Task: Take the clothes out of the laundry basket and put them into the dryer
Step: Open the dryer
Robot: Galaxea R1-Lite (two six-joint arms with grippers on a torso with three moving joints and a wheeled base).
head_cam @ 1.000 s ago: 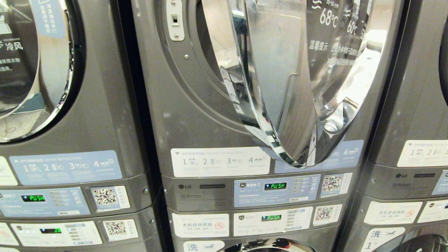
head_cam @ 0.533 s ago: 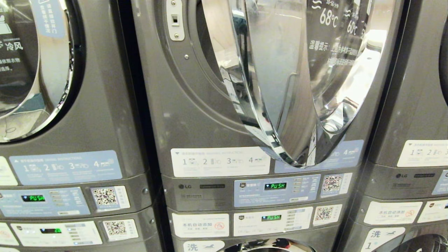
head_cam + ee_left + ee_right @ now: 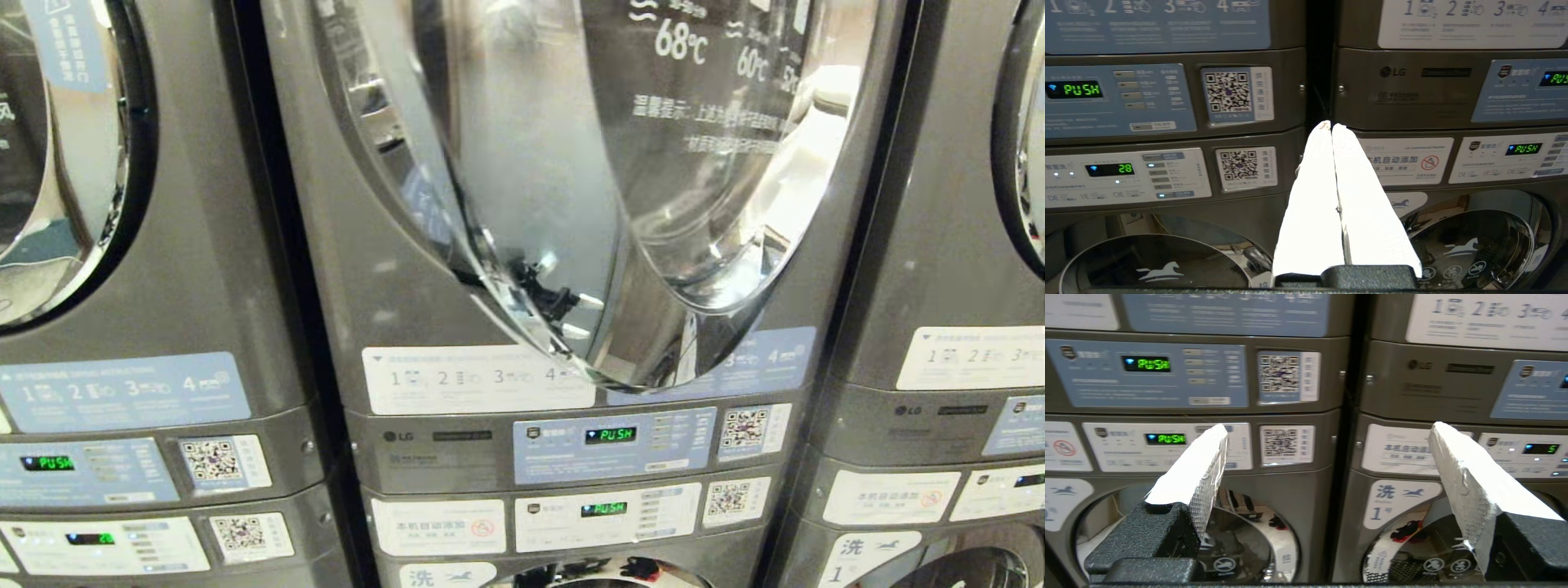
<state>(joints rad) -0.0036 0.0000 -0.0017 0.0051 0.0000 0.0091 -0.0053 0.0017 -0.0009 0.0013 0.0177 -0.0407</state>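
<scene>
Both grippers' fingers (image 3: pixel 1310 196) apparently empty, facing dryer (image 3: pixel 392 269) panels.

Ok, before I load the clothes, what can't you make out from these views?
- Laundry basket and clothes: in no view.
- Drum of the middle dryer: head view, hidden by its open door and cut off by the top edge.
- Both arms: outside the head view. The left gripper and right gripper show only in the wrist views.
</scene>
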